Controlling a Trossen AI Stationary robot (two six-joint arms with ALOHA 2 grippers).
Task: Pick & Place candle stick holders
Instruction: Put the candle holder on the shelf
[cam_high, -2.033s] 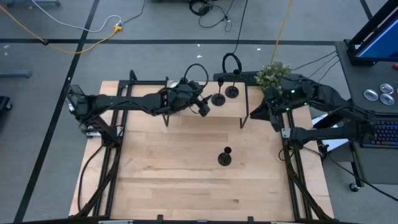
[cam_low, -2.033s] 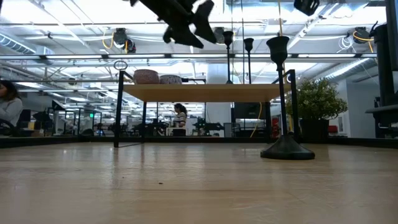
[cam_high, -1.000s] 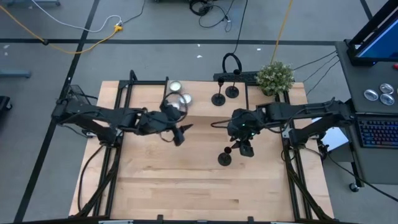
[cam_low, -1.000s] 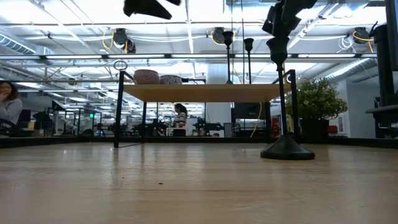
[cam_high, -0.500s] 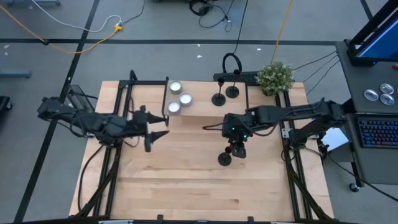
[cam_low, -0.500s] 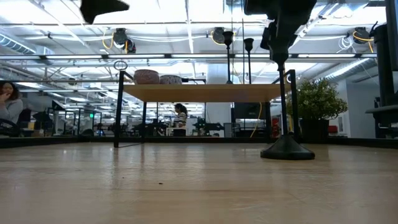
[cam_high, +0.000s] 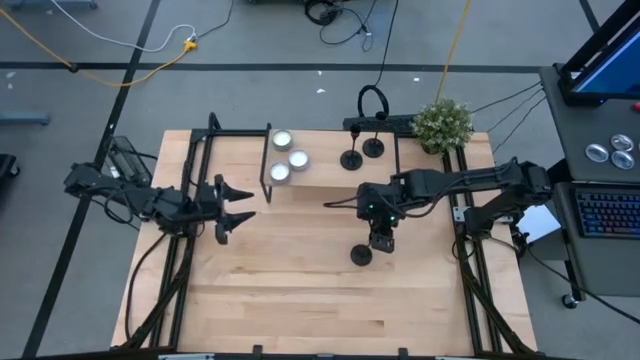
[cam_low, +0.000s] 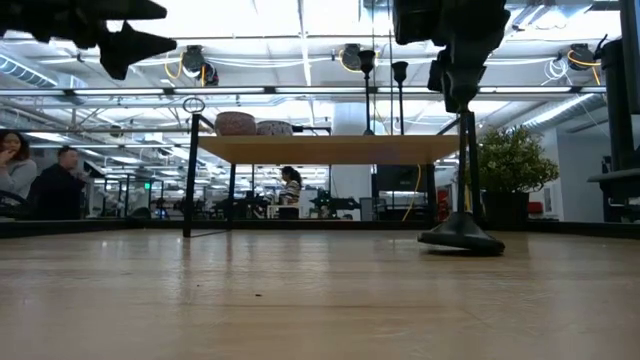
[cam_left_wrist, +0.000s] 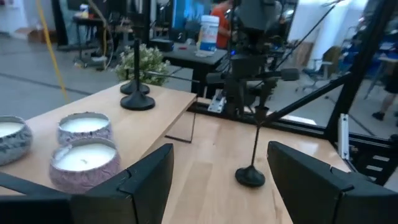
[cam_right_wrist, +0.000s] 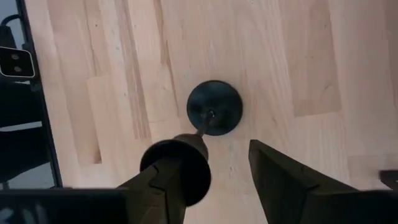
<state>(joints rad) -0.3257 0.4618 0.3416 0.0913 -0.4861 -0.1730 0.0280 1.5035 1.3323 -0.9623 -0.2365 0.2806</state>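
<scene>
1. Step in hand: the grasp on the last holder (cam_high: 361, 255), which stands alone out on the surface (cam_high: 300, 300); right tool (cam_high: 380, 238) hangs directly over it, pointing down.
2. Right tool's fingers (cam_right_wrist: 283, 177) spread, a clear gap between them; nothing pinched as far as the views show.
3. Holder sits below the right tool and slightly off its centre; in the right wrist view the base (cam_right_wrist: 214, 107) lies ahead in the gap, while the cup (cam_right_wrist: 177, 165) overlaps one finger; touching or just beside, cannot tell.
4. Low view: the stem (cam_low: 465, 170) seems to lean a little, its top hidden behind the tool; a nudge from the finger is possible, only a judgement.
5. Next move, as I judge it: shift the tool sideways until stem or cup is centred between the fingers; then close, lift straight, carry to the shelf (cam_high: 325, 172).
6. Risk: thin stem, high cup; an off-centre close could tip it.
7. Look of the holder: matte black; round flat disc base, thin stem, small flared cup on top.
8. Other two holders (cam_high: 351, 160) stand on the shelf, well beyond the right tool, side by side; candles (cam_high: 298, 159) share that shelf; so roughly two of three placed.
9. Left tool (cam_high: 232, 200) waits well off to the far side of the holder, fingers spread, empty.
</scene>
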